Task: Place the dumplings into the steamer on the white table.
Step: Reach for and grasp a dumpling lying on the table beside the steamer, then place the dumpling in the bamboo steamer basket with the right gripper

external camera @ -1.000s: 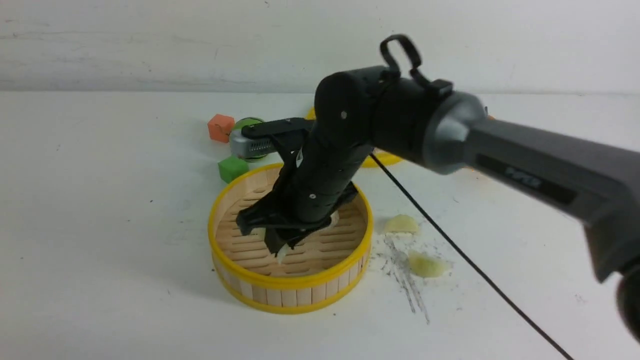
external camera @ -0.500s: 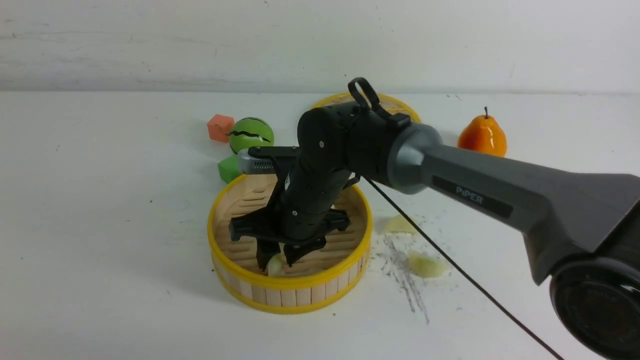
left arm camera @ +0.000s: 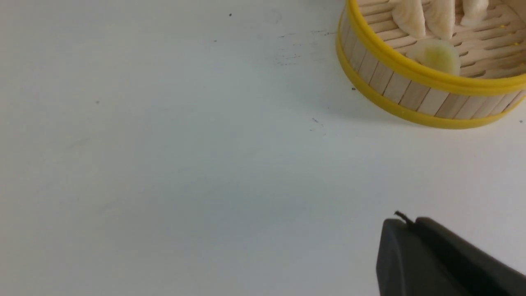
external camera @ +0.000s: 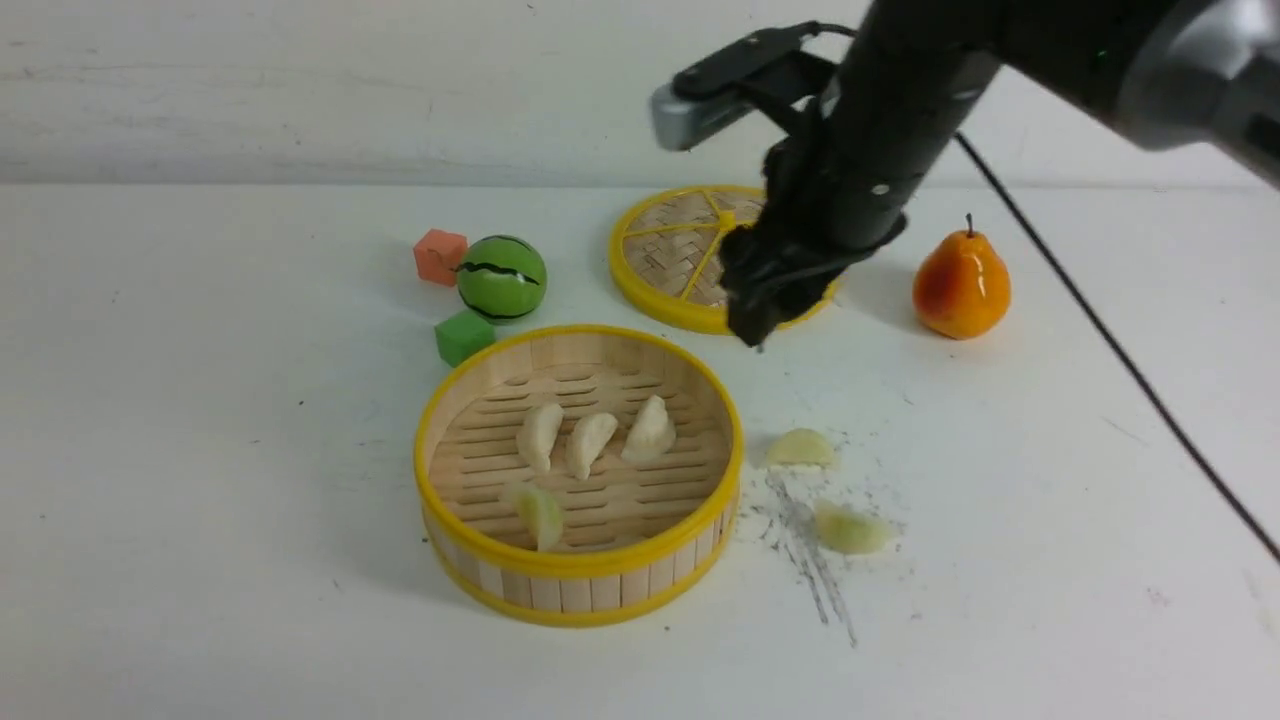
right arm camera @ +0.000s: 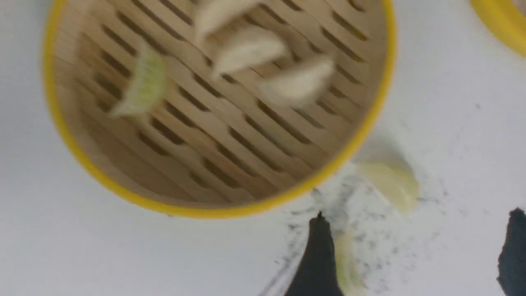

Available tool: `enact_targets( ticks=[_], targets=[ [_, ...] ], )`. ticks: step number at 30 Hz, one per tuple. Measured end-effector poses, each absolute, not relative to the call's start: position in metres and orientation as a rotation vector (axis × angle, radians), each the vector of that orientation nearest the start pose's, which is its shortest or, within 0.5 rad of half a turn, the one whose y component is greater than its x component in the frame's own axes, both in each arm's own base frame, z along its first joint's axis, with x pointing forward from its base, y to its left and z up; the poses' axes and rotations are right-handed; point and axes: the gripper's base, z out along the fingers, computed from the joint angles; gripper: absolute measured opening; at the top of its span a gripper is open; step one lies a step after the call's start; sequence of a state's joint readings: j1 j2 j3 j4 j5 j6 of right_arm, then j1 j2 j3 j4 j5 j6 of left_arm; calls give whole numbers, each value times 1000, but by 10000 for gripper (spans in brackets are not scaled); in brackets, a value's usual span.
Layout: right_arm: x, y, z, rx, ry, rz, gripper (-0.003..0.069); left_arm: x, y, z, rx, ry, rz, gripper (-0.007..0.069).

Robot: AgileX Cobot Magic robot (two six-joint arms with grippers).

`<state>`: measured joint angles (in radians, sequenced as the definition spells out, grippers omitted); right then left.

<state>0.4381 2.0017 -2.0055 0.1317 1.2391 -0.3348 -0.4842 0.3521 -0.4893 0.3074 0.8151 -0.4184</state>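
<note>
Right gripper [external camera: 760,310] released, empty, partly across lid [external camera: 665,245] near pear [external camera: 960,285]; left gripper [left arm camera: 415,225] seemingly clenched.

Six dumplings [external camera: 590,443] (four inside), one steamer [external camera: 580,592]

Black right arm [external camera: 880,120] & tool [external camera: 750,325], silver wrist cam [external camera: 690,110], thin blk cable [external camera: 1100,330]

A faintly streaked off-white wall [external camera: 300,90] rises behind the scuffed white table [external camera: 150,420], evenly lit.
</note>
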Motion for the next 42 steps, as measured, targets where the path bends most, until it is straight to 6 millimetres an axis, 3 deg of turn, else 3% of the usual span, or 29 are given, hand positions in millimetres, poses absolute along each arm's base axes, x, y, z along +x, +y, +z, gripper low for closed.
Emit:
enact_targets(
  ticks=[4,11,15,19,23,31,33,37,39,42],
  targets=[
    [399,178,282,-1109,2623,201,524,67,-14,277,183,2110,-179,20],
    [393,173,208,-1261,2786,162,492,69,-15,276,190,2093,-190,20],
    [396,173,188,-1258,2796,155,458,69,-15,276,191,2088,-191,24],
    [398,174,174,-1234,2833,157,323,69,-16,277,193,2079,-193,28],
    [399,174,172,-1141,2870,157,181,70,-16,277,194,2074,-195,32],
    [397,173,175,-1075,2929,156,185,69,-16,277,192,2076,-201,39],
    [397,173,188,-1063,2921,158,185,69,-16,277,190,2076,-206,39],
    [401,179,235,-952,2817,229,185,70,-17,278,191,2067,-212,42],
    [402,189,264,-868,2751,362,185,70,-18,279,193,2049,-221,46],
    [394,214,282,-839,2682,554,185,71,-18,281,196,2031,-230,49]
  ],
)
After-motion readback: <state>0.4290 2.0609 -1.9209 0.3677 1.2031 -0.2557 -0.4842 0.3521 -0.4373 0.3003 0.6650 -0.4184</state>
